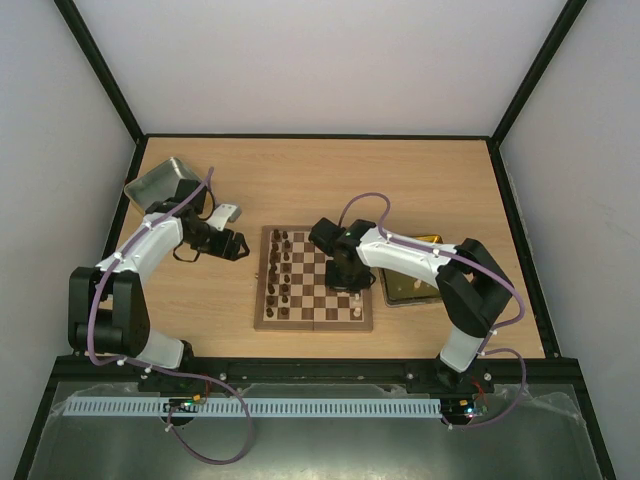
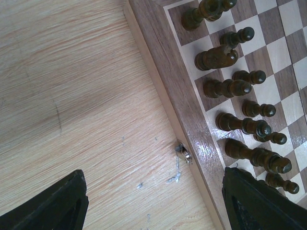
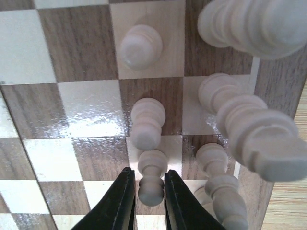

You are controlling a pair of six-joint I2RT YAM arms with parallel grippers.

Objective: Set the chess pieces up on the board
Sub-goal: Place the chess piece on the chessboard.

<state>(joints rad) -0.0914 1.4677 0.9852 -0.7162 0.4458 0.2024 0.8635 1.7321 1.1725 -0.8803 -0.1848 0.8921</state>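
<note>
The board [image 1: 313, 320] lies mid-table. Dark brown chess pieces [image 1: 280, 265] stand in two columns along its left side, also in the left wrist view [image 2: 225, 88]. Several cream pieces [image 1: 357, 300] stand at its right edge. My right gripper [image 1: 347, 282] is over the board's right part, opening around a cream pawn [image 3: 152, 172] that stands on a square, fingers [image 3: 122, 201] on either side of its head. More cream pieces [image 3: 147, 122] stand close around it. My left gripper [image 1: 235, 245] is open and empty above bare table just left of the board's edge [image 2: 172, 81].
A silver tin [image 1: 160, 180] sits at the back left corner. A yellow-sided tray [image 1: 412, 292] lies right of the board, partly under my right arm. A small metal latch [image 2: 183, 153] sticks out of the board's left edge. Tall cream pieces [image 3: 254, 129] crowd the right of the pawn between my right fingers.
</note>
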